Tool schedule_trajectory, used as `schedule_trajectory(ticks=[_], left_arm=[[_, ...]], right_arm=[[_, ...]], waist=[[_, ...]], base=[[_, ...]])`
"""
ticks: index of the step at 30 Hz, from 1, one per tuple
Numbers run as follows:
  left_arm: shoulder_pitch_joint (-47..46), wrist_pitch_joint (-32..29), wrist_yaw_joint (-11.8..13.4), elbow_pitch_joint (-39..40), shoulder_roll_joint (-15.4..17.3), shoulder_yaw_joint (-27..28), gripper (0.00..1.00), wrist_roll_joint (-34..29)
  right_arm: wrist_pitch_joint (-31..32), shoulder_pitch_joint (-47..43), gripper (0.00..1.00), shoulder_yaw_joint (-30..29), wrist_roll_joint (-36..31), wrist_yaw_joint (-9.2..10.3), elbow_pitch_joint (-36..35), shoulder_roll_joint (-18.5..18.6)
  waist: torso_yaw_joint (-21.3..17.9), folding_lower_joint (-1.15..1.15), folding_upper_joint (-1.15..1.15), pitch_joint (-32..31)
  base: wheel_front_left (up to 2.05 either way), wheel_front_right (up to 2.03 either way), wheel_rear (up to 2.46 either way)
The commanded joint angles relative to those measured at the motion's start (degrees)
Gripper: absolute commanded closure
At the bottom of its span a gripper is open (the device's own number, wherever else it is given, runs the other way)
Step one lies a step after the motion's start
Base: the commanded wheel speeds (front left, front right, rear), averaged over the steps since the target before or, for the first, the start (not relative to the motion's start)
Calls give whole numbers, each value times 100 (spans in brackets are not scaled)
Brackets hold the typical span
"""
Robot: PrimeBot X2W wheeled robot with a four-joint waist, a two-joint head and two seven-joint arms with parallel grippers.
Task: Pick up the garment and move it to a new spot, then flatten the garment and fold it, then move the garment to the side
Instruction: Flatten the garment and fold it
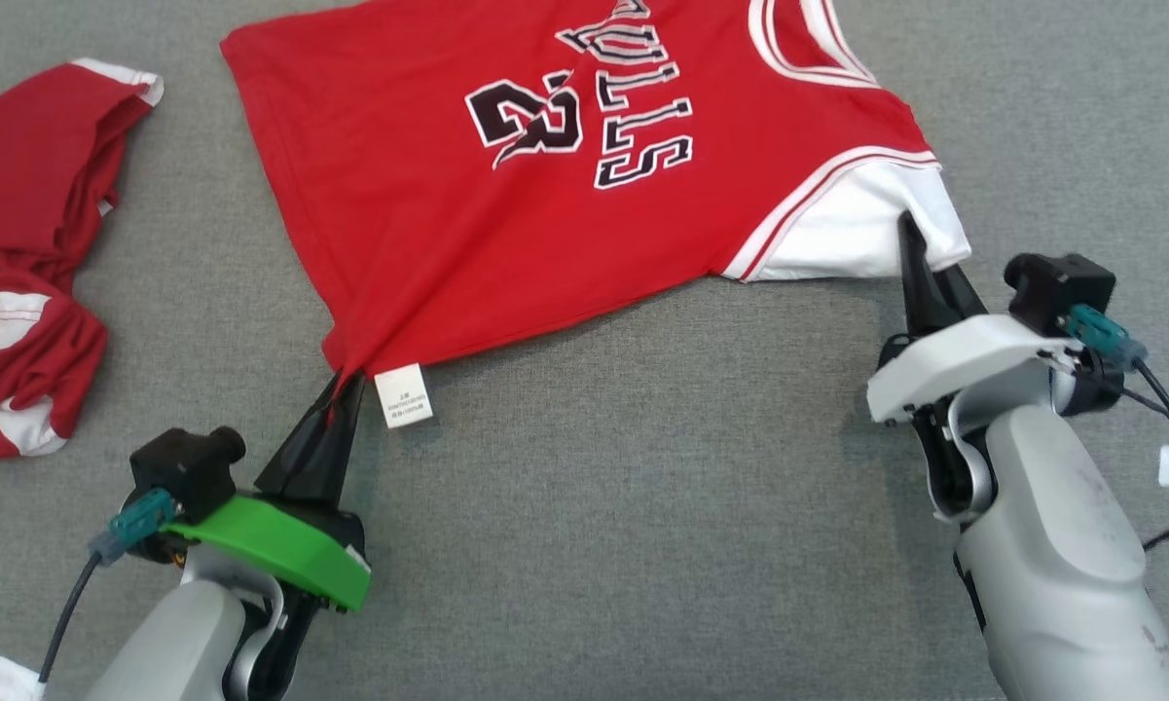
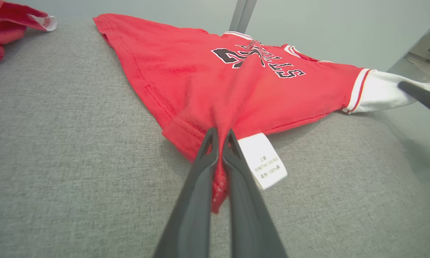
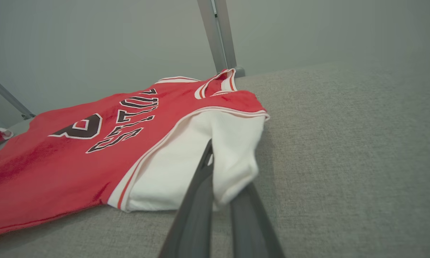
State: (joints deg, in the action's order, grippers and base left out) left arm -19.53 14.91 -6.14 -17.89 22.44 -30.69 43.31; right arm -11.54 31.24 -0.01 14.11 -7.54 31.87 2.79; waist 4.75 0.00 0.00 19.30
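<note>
Grey desk (image 1: 642,545), red jersey (image 1: 506,195) lying toward 12 o'clock. Left jaws clamp its hem corner (image 1: 360,352) at 7, right jaws pinch the white sleeve (image 1: 861,234) at 3. Opposite ends, I'd guess so it lifts stretched, not bunched.

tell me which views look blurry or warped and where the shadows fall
head view: sharp, evenly lit, faint shadow beside the right gripper; left wrist view: wide-angle stretch, left gripper blurring toward the lens; right wrist view: hazy, jersey lettering soft
</note>
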Motion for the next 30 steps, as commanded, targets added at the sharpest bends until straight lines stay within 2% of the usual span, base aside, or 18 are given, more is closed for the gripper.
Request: schedule_trajectory(ticks=[1, 13, 18, 21, 25, 27, 30], left_arm=[[154, 24, 47, 78, 69, 28, 100, -36], [1732, -164, 769, 1768, 636, 143, 100, 3], [2212, -285, 1119, 2804, 904, 312, 100, 79], [2174, -411, 1236, 3504, 1069, 456, 100, 103], [1775, -703, 1371, 4319, 1291, 723, 100, 124], [1622, -830, 1346, 4467, 1357, 781, 100, 183], [894, -1242, 1214, 4711, 1591, 995, 100, 290]], right_arm=[[-12, -214, 100, -49, 67, 10, -145, 20], [886, -2597, 100, -528, 635, 10, -3162, 21], [1033, -3127, 100, -832, 1287, 11, -4285, 20], [1133, -3139, 100, -810, 1546, 10, -4868, 17], [1282, -2678, 100, -738, 1807, 7, -5529, 17], [1328, -2488, 100, -743, 1806, 7, -5602, 19], [1535, -1697, 100, -661, 1685, 5, -5661, 17]], waist=[[-158, 0, 0, -394], [-632, 0, 0, -1277], [-793, 0, 0, -1456], [-847, 0, 0, -1460], [-931, 0, 0, -1296], [-949, 0, 0, -1214], [-941, 0, 0, -845]], base=[[0, 0, 0], [0, 0, 0], [0, 0, 0], [0, 0, 0], [0, 0, 0], [0, 0, 0], [0, 0, 0]])
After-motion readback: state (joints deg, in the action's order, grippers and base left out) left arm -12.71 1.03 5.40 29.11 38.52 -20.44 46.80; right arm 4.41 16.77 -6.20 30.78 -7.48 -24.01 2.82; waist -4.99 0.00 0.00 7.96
